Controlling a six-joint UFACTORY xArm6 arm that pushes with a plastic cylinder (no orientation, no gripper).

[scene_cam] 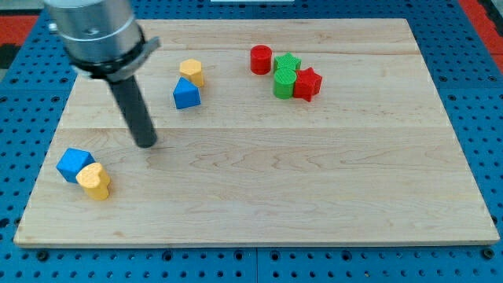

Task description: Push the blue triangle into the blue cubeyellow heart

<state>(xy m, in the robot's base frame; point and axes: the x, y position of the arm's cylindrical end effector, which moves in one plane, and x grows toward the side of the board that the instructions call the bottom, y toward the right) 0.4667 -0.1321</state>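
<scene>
A: Target first. Small blue triangular plastic block (186, 94), up toward the desk's far edge, left of centre. A yellow hexagonal plastic block (192, 72) touches its far side.

B: How will it handle?

A: My guess: light, rigid, smooth faces, slides easily on the pale wooden desk (314, 196). Not fragile. It may spin if pushed off-centre, so push the far-right face square on. Nothing to grasp anyway.

B: Destination?

A: Blue plastic cube (75, 164) and yellow heart-shaped plastic block (95, 181), touching each other, near the desk's front-left corner. Well apart from the triangle.

B: The tool?

A: Straight dark rod, no jaws, so nothing opens or closes and it holds nothing. My tip (146, 145) sits on bare wood between the triangle and the cube-heart pair, touching no block. It's on the wrong side for the push, I'd say, so it has to go round.

B: Other stuff?

A: Cluster near the far edge, right of centre: red cylinder (260, 60), green star-like block (288, 64), green cylinder (284, 82), red star-like block (307, 84). Out of the push path.
</scene>
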